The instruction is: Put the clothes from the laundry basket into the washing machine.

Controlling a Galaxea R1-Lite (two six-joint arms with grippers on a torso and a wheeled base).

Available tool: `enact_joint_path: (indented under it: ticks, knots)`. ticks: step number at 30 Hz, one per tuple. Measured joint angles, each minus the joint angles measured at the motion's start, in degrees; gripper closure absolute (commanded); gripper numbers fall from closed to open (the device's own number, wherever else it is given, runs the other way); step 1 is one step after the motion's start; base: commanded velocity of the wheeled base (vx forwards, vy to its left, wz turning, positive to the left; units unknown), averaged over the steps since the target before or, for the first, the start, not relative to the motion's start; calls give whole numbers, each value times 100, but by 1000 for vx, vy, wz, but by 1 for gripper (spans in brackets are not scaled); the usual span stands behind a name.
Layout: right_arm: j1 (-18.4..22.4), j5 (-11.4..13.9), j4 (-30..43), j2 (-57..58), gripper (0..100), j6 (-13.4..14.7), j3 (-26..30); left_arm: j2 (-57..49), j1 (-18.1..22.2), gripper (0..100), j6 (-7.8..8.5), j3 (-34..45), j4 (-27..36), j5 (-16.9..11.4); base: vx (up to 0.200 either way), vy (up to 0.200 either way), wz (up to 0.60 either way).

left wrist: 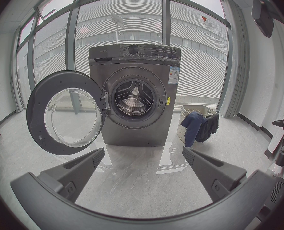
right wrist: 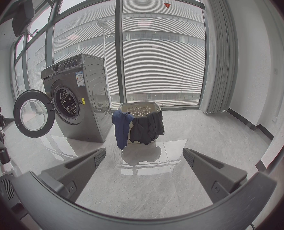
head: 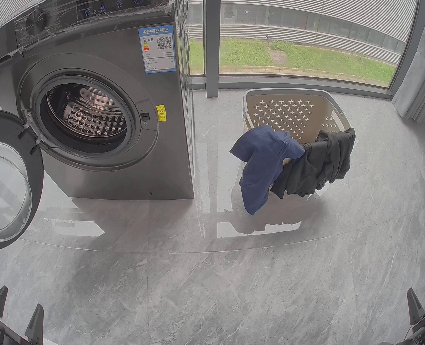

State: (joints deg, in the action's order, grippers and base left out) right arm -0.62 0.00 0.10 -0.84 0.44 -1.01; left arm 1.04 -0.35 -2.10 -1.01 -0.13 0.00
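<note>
I see the clothes draped over the front rim of the pale plastic laundry basket (head: pixel 289 109) with star-shaped holes in its back wall. A blue cloth garment (head: pixel 262 166) hangs down the outside on the washer's side, and a black cloth garment (head: pixel 320 164) lies just beside it, the two touching at the rim. The basket stands on the glossy grey marble-patterned floor (head: pixel 222 283), near the glass window wall (head: pixel 308 25), to the right of the grey front-loading washing machine (head: pixel 169 135) with a strip of floor between them.

The machine's round glass door (head: pixel 6 183) is swung fully open to its left, and I can look straight into the perforated steel drum (head: pixel 90 113); I see nothing lying in the part that shows.

My left gripper (left wrist: pixel 142 150) hangs low, well short of the machine, its dark fingers spread wide and holding nothing. My right gripper (right wrist: pixel 143 150) is likewise low and well back from the basket, fingers wide apart and empty. A pale grey curtain (head: pixel 420 87) hangs at the far right of the window.
</note>
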Motion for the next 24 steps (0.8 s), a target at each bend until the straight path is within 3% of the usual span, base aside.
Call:
enact_joint_path:
  ticks: [4, 13, 24]
  knots:
    - [0, 0, 0, 0, 0, 0, 0, 0, -2, 0, -6, 0, -2, 0, 200, 0, 0]
    - [-1, 0, 0, -1, 0, 0, 0, 0, 0, 0, -6, 0, -2, 0, 0, 0, 0]
    - [-1, 5, -2, -4, 0, 0, 0, 0, 0, 0, -6, 0, -2, 0, 0, -200, 0]
